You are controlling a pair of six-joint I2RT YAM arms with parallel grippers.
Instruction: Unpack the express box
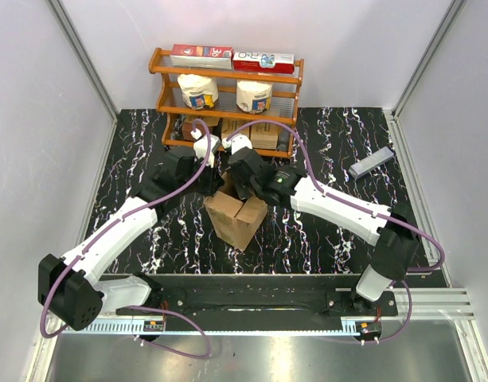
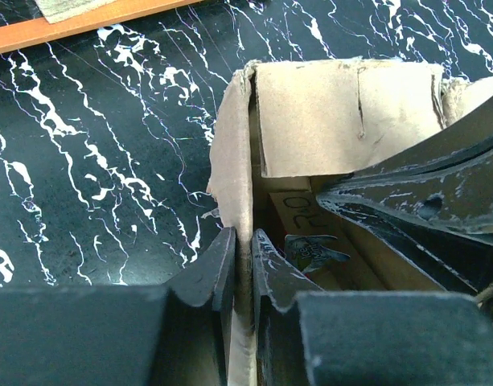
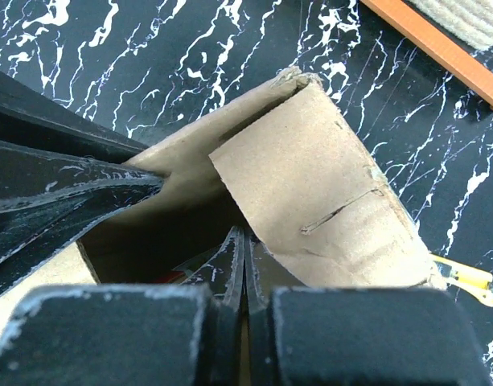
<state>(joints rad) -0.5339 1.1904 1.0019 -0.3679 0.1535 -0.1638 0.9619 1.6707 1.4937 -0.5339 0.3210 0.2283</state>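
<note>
The express box (image 1: 236, 216) stands open on the counter (image 1: 331, 135), left end effector (image 2: 242, 265) pinching one wall's rim, right end effector (image 3: 244, 261) closed inside its mouth (nothing visibly held); the cardboard looks light and bendy, best gripped on a rim near a corner.

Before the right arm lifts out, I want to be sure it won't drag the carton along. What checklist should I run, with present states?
1. Wall of the express box clamped by the left claw: ok.
2. Its top flaps folded open: ok.
3. Reach of the right claw down inside the box, shut: ok.
4. An item held in the right claw: not ok, it is empty.
5. Box emptied: not ok, a printed packet lies inside.
</note>
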